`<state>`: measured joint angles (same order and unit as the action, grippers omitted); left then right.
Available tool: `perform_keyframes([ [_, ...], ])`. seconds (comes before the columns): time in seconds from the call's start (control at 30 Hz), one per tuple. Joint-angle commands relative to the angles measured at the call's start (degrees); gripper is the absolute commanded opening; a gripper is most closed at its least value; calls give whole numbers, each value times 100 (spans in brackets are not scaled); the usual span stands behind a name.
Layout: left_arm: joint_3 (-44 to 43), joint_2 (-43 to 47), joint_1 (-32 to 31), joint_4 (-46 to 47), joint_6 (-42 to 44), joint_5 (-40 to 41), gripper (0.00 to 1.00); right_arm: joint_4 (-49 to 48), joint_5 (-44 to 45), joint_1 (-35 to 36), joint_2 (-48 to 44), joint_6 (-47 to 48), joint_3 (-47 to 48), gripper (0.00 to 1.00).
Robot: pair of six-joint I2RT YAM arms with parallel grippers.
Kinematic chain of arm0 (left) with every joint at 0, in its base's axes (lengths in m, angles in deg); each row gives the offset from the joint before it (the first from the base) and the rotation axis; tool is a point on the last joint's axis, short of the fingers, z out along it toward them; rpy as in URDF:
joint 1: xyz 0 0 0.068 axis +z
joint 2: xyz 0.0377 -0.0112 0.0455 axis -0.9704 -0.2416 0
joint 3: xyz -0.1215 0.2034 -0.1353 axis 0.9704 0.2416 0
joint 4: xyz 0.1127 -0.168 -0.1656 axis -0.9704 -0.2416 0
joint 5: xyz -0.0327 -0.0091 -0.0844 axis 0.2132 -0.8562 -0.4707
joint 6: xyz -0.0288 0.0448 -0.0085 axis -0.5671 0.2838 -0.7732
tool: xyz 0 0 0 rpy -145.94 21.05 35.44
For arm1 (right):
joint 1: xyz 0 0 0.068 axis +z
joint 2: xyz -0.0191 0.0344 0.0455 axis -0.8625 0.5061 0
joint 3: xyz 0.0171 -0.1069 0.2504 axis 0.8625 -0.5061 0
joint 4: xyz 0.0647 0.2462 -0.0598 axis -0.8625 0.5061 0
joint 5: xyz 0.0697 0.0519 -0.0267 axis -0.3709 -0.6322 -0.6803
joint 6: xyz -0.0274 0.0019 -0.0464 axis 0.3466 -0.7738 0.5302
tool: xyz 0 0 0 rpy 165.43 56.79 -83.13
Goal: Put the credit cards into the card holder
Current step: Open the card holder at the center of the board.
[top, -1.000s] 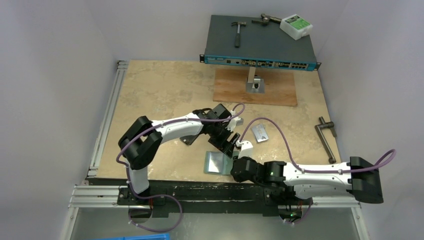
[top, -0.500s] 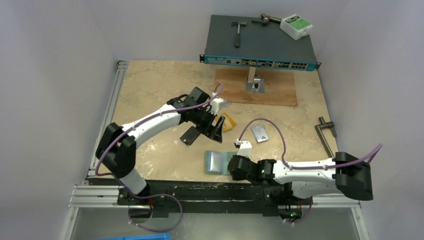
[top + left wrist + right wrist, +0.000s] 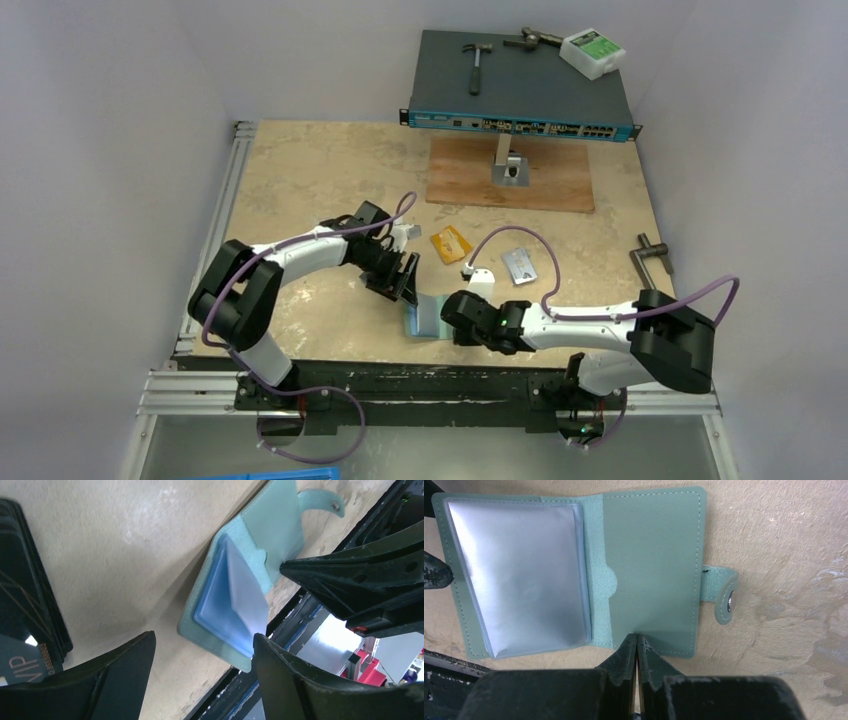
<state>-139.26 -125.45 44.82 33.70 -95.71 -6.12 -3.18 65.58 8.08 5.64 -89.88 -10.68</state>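
Card holder (image 3: 430, 318) lies open at the table's (image 3: 300, 170) near edge. My right pincer (image 3: 637, 641) is together, tips on its flap edge. My left pincer (image 3: 202, 647) is apart above it. Black wallet (image 3: 25, 605) reads "VIP". Orange card (image 3: 452, 243) and silver card (image 3: 519, 265) lie mid-table.

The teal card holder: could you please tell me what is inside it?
The card holder lies open: glossy plastic sleeves and a teal slot pocket, no card evident. Inside the opaque pocket cannot be seen.

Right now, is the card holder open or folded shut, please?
Open: the card holder lies spread, with its plastic sleeves and snap tab exposed.
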Motion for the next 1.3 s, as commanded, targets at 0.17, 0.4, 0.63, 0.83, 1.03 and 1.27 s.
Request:
perform_keyframes([
  [0.17, 126, 77, -38, 670, -216, -516, 65, 216, -173, -38, 40, -291, -307, 0],
  [0.4, 589, 695, -30, 772, -8, -744, 48, 125, -229, -67, 34, -464, -483, 0],
  [0.63, 580, 513, -43, 878, -83, -633, 33, 33, -309, -121, -25, -579, -627, 0],
  [0.83, 323, -128, -63, 916, -199, -603, 31, -65, -363, -141, -140, -707, -806, 0],
  [1.03, 180, -271, -73, 1004, -260, -679, 27, -169, -411, -171, -283, -682, -914, 0],
  [1.27, 85, -157, -74, 1215, -415, -919, 1, -328, -496, -194, -327, -524, -880, 8],
])
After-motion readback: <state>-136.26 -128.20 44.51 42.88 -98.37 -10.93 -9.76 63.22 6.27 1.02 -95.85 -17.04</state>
